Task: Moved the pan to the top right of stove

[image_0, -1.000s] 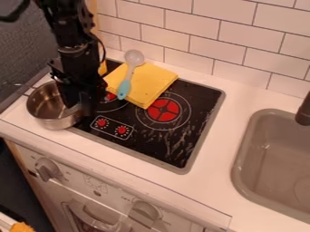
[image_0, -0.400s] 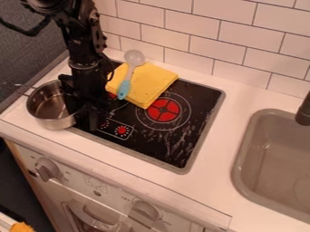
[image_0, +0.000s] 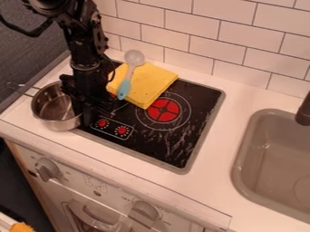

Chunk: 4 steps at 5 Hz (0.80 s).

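The black gripper hangs over the left edge of the stove, at the right side of the pan, and covers part of the pan's rim. The steel pan stands upright on the counter at the stove's left, its right side against or over the stove's edge, its wire handle pointing to the upper left. The fingers have closed on the rim. The black stove has red burners and a grey border.
A folded yellow cloth lies on the upper left of the stove, with a blue-handled spoon on top. A grey sink is at the right, its dark faucet above. A tiled wall stands behind.
Since the first frame the gripper has shifted right, and it has come down slightly since the second. The pan has slid slightly right, showing more of its handle.
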Tool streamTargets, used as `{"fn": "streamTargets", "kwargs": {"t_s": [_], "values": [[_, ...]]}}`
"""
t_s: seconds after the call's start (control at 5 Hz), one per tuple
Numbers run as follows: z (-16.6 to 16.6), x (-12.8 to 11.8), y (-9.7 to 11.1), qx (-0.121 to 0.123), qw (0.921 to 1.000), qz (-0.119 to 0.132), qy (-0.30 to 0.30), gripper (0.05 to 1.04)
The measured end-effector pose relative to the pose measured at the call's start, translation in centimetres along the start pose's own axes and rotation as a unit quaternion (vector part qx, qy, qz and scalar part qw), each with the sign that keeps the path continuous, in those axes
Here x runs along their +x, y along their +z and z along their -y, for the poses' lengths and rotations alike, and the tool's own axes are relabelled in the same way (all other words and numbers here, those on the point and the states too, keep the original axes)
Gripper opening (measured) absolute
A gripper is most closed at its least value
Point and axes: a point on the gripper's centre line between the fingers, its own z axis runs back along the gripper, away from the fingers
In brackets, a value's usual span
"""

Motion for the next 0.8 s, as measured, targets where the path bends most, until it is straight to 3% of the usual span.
{"fn": "streamTargets", "kwargs": {"t_s": [0.2, 0.4, 0.6, 0.8], "values": [[0.3, -0.1, 0.2, -0.005, 1.0, 0.005, 0.001, 0.082], [1.0, -1.2, 2.1, -0.016, 0.9995, 0.009, 0.024, 0.081], [3.4, -1.2, 7.0, 0.0, 0.998, 0.061, 0.016, 0.078], [7.8, 1.0, 9.0, -0.015, 0.9929, 0.098, -0.066, 0.078]]}}
